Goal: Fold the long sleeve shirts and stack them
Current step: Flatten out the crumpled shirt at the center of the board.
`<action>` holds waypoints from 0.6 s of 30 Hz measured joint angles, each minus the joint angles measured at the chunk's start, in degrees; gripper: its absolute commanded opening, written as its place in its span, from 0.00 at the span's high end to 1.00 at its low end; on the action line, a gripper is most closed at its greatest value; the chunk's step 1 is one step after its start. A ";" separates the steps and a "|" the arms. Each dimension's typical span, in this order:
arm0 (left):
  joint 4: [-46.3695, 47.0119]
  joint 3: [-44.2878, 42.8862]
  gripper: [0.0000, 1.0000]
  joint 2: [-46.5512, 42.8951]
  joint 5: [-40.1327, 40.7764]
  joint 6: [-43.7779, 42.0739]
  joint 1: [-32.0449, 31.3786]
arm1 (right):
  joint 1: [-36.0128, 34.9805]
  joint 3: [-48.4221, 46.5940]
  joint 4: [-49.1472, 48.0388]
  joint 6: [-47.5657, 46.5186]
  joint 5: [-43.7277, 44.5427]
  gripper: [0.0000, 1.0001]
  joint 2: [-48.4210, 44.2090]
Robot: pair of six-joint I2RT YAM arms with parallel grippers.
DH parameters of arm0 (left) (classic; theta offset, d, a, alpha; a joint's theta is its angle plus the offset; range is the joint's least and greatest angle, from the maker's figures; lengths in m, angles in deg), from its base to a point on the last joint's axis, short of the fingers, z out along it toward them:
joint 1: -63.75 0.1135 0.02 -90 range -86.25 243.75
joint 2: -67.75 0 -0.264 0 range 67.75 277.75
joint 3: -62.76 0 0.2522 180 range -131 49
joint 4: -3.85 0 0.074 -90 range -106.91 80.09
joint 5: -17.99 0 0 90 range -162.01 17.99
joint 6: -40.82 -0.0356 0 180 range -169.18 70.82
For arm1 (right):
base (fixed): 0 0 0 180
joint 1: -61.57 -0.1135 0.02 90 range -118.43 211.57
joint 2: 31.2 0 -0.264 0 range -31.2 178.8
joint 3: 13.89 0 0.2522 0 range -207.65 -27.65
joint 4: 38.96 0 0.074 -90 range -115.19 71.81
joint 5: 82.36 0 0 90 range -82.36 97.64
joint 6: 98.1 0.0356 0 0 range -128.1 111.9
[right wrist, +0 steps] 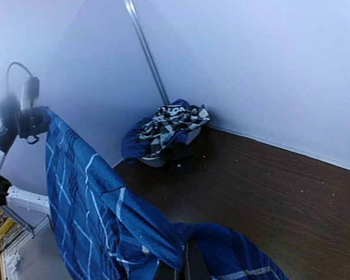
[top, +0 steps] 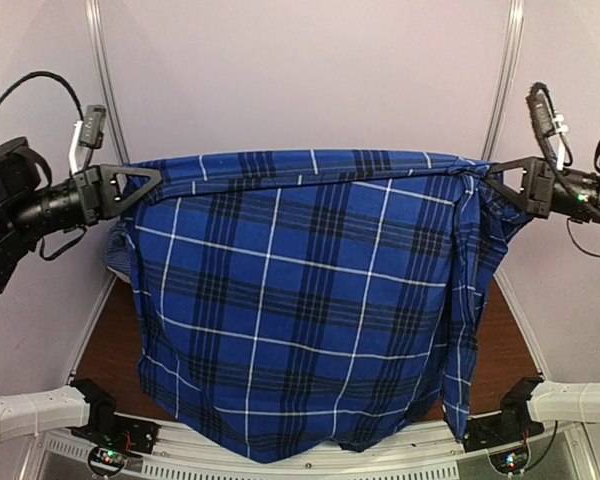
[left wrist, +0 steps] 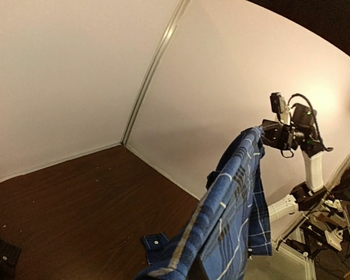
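A royal-blue plaid long sleeve shirt [top: 300, 300] hangs spread like a curtain above the table, stretched by its top edge between both arms. My left gripper [top: 152, 178] is shut on its upper left corner and my right gripper [top: 487, 172] is shut on its upper right corner. In the left wrist view the shirt [left wrist: 233, 204] covers my own fingers, and one cuff [left wrist: 156, 241] hangs over the table. In the right wrist view the shirt [right wrist: 105, 210] drapes over my fingers. Other shirts, one black-and-white plaid [right wrist: 175, 119], lie bundled in a basket.
The white basket [right wrist: 154, 161] sits in the table's far corner against the wall. The brown table [top: 105, 350] is walled by pale panels on three sides. Both arm bases [top: 100, 420] stand at the near edge.
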 measured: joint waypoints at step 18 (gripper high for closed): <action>13.86 -8.28 1.00 69.99 27.65 -1.73 3.08 | 5.77 -1.62 -25.86 -12.57 41.79 1.00 70.10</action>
